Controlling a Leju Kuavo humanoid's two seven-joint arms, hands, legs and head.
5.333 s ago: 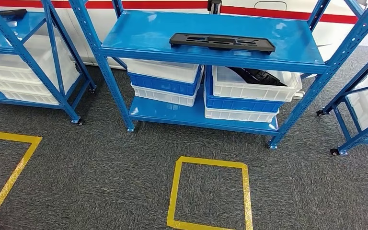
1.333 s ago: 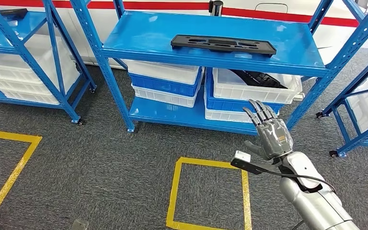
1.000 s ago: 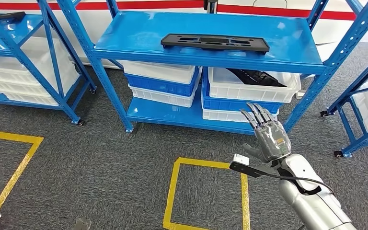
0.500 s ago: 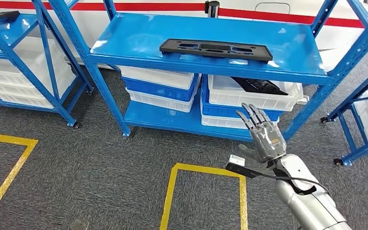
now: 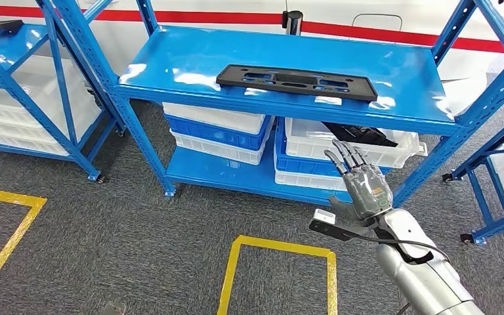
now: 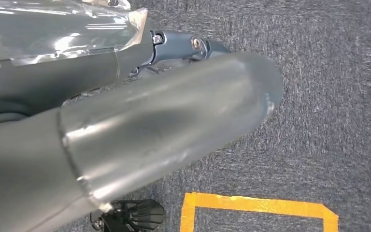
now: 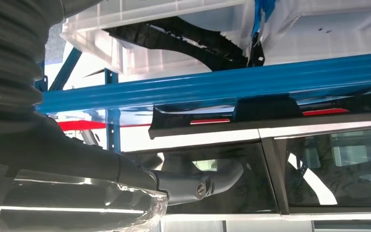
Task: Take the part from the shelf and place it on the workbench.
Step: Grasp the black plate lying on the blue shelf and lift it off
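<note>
Lying flat on the top board of the blue shelf (image 5: 190,49) is the part (image 5: 296,81), a long black plate with cut-outs, sitting near the front edge and a little right of the middle. Nothing is touching it.

Reaching up in front of the shelf is the right hand (image 5: 361,184), with its fingers straight and slightly spread, holding nothing. It is hanging below the top board and well apart from the part, level with the bins on the lower board. Its silver arm (image 5: 420,272) is coming in from the lower right of the head view.

Sitting on the lower board are stacked white and blue bins (image 5: 220,131) on the left and another stack (image 5: 302,161) on the right, whose top white bin is holding a dark ribbed piece (image 5: 361,134). The right wrist view is looking at the shelf edge (image 7: 212,84) and at that same dark piece in its white bin (image 7: 183,36).

Whether the left hand is spread or closed, I cannot tell; the left wrist view is taking in grey carpet (image 6: 328,87) and a corner of yellow floor tape (image 6: 256,205). More yellow tape (image 5: 275,252) is marking a square on the carpet just before the shelf.
</note>
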